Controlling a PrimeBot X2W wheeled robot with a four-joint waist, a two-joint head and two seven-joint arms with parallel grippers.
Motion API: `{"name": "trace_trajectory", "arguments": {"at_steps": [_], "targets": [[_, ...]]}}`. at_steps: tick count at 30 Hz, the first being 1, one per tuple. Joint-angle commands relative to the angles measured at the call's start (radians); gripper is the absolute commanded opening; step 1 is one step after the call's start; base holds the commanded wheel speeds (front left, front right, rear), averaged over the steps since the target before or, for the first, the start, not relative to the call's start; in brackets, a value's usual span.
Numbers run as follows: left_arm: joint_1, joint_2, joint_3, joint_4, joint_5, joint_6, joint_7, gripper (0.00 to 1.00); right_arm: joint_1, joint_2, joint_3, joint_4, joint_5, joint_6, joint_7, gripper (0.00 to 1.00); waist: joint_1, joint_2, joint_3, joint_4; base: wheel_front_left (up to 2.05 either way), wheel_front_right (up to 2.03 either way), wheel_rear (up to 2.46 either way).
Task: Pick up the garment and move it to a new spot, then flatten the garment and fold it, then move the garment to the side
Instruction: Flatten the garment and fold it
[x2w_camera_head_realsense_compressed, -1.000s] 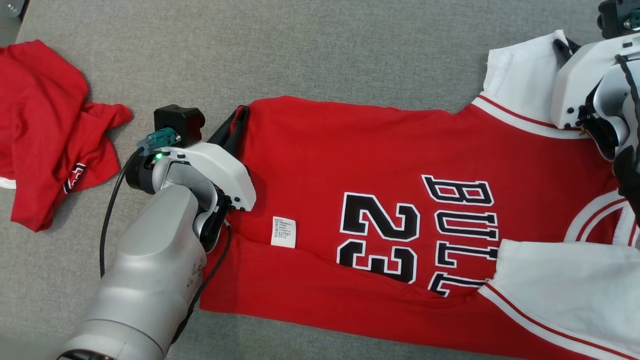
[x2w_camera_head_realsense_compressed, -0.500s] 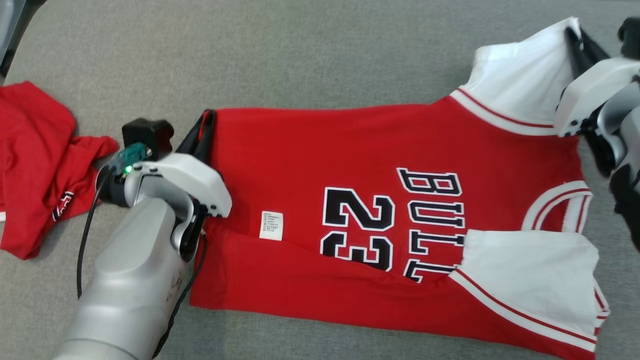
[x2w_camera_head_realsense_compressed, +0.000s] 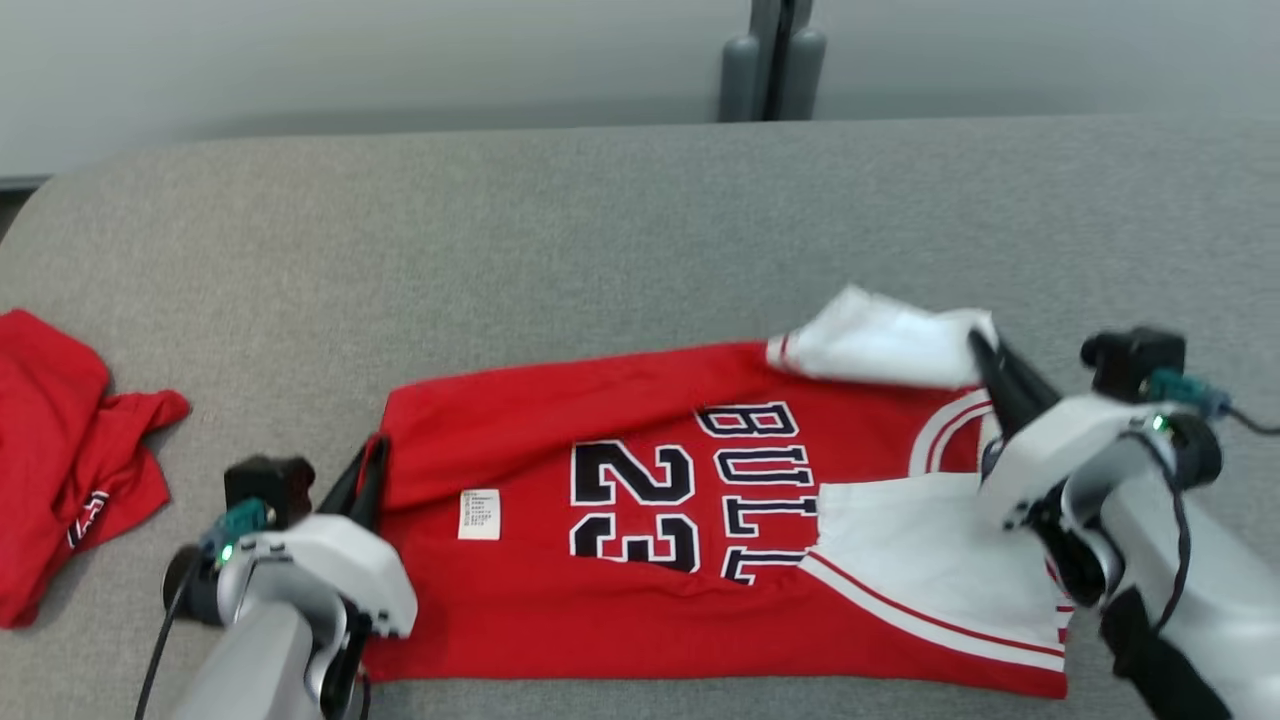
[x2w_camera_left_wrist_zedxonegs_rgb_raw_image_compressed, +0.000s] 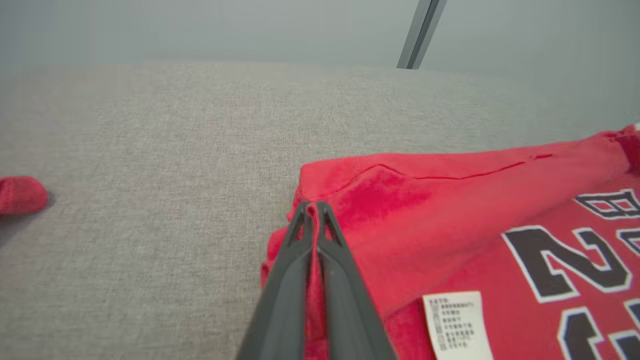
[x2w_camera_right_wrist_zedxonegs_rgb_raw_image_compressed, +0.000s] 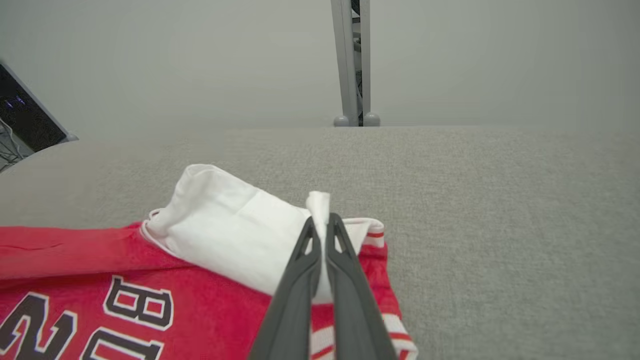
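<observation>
Entry: both arms on the garment.

Left pincer (x2w_camera_left_wrist_zedxonegs_rgb_raw_image_compressed: 312, 206): fingers pressed together, with a thin fold of red cloth pinched between them. The grip is at the far corner of the garment's hem end. In the left wrist view the cloth rises slightly at the tips, and a fold line runs along the far long edge.

Right pincer (x2w_camera_right_wrist_zedxonegs_rgb_raw_image_compressed: 320, 220): fingers together, clamped on a tuft of white cloth that stands just above the tips. This is the edge of the far white sleeve (x2w_camera_head_realsense_compressed: 880, 350), which is bunched and lies partly over the red shoulder.

Garment (x2w_camera_head_realsense_compressed: 560, 600): a red jersey, print side up, on the grey cloth-covered desk (x2w_camera_head_realsense_compressed: 560, 250). It lies lengthwise near the desk's near edge and right of the middle. The hem points toward the desk's left edge and the collar toward its right edge. The black "23" and "BULL" are readable. A white label (x2w_camera_head_realsense_compressed: 480, 513) lies on the red cloth near the hem. The near white sleeve (x2w_camera_head_realsense_compressed: 920, 560) is folded in over the chest and covers the ends of the letters.

Also noted: a second red cloth (x2w_camera_head_realsense_compressed: 60, 470), crumpled, at the desk's left edge and well apart from the jersey. A grey post (x2w_camera_head_realsense_compressed: 775, 60) stands behind the far edge.
</observation>
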Motion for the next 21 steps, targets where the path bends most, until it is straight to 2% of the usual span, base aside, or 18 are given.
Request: {"name": "trace_trajectory", "arguments": {"at_steps": [1, 11, 21], "targets": [[0.031, 0.010, 0.009, 0.001, 0.010, -0.001, -0.004, 0.00, 0.035, 0.000, -0.007, -0.025, 0.010, 0.000, -0.004, 0.00, 0.0000, 0.0000, -0.042, -0.034, 0.00, 0.00, 0.00], [0.208, -0.002, 0.092, -0.050, 0.045, 0.007, -0.004, 0.00, 0.268, 0.021, -0.069, -0.121, 0.048, 0.000, -0.004, 0.00, 0.0000, 0.0000, -0.133, -0.070, 0.00, 0.00, 0.00], [0.324, -0.024, 0.165, -0.141, 0.108, 0.005, -0.004, 0.00, 0.377, 0.046, -0.099, -0.129, 0.043, 0.000, -0.005, 0.00, 0.0000, 0.0000, -0.164, -0.070, 0.00, 0.00, 0.00]]}}
